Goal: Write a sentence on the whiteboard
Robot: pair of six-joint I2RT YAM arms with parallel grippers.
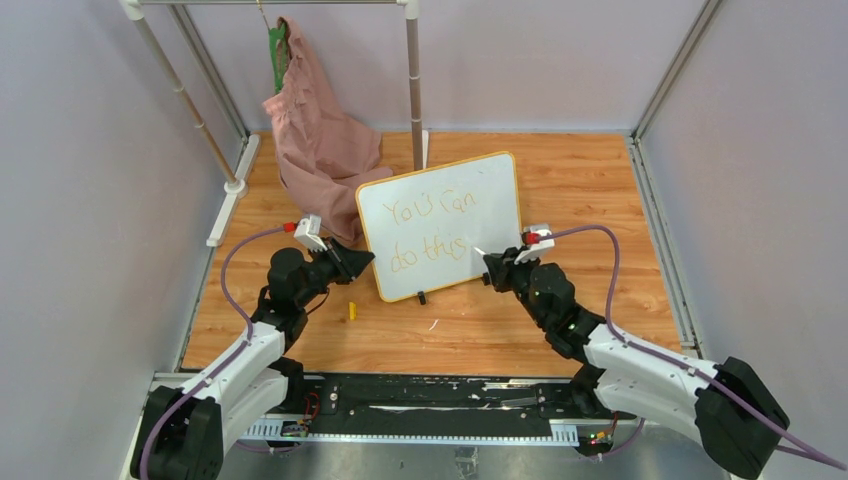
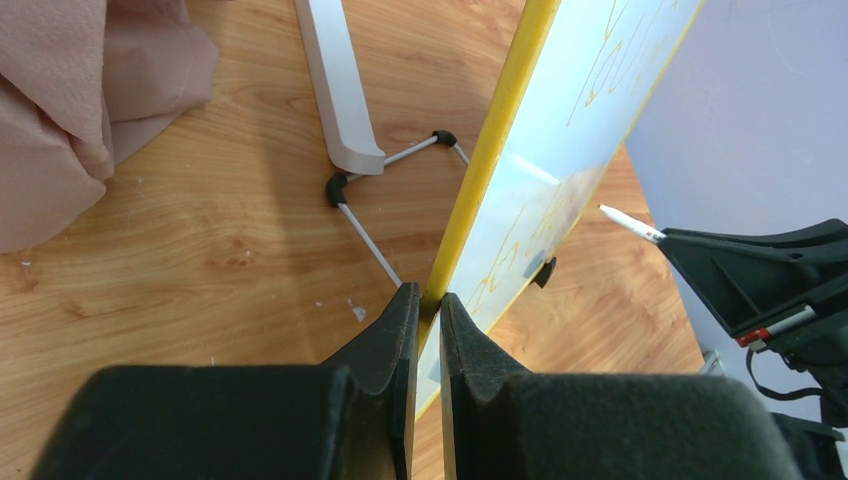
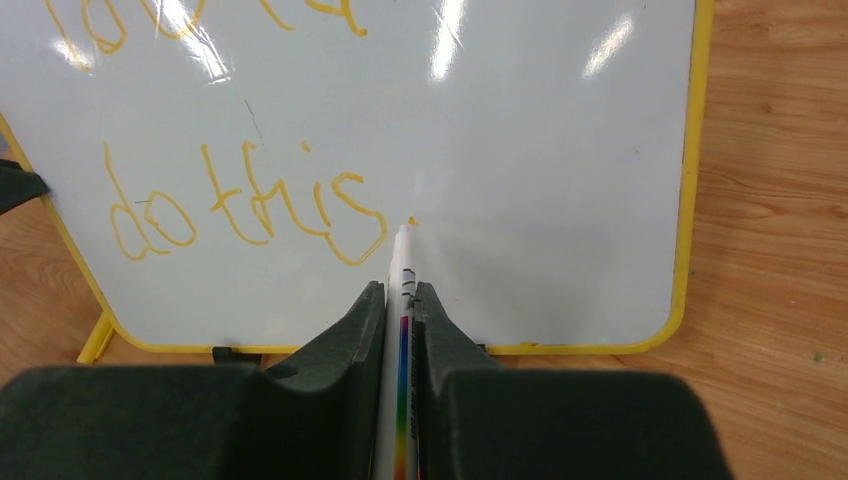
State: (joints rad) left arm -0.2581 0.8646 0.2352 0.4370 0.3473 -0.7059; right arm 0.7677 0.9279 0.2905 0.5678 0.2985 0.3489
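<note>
Board (image 1: 500, 215) stands mid-desk (image 1: 560, 180), left edge clenched by the left gripper (image 2: 428, 300). Right gripper (image 3: 400, 290) grasps the marker (image 3: 403, 260) — long axis pointing into the board, tip at the sentence's (image 3: 250, 205) closing dot.

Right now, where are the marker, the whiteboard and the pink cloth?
marker (image 3: 402, 262): right wrist view, white barrel near the tip.
whiteboard (image 1: 497, 215): top view, bare white face near its right edge.
pink cloth (image 1: 315, 140): top view, middle of its folds.

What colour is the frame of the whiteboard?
The frame is yellow, clearest in the right wrist view.
</note>
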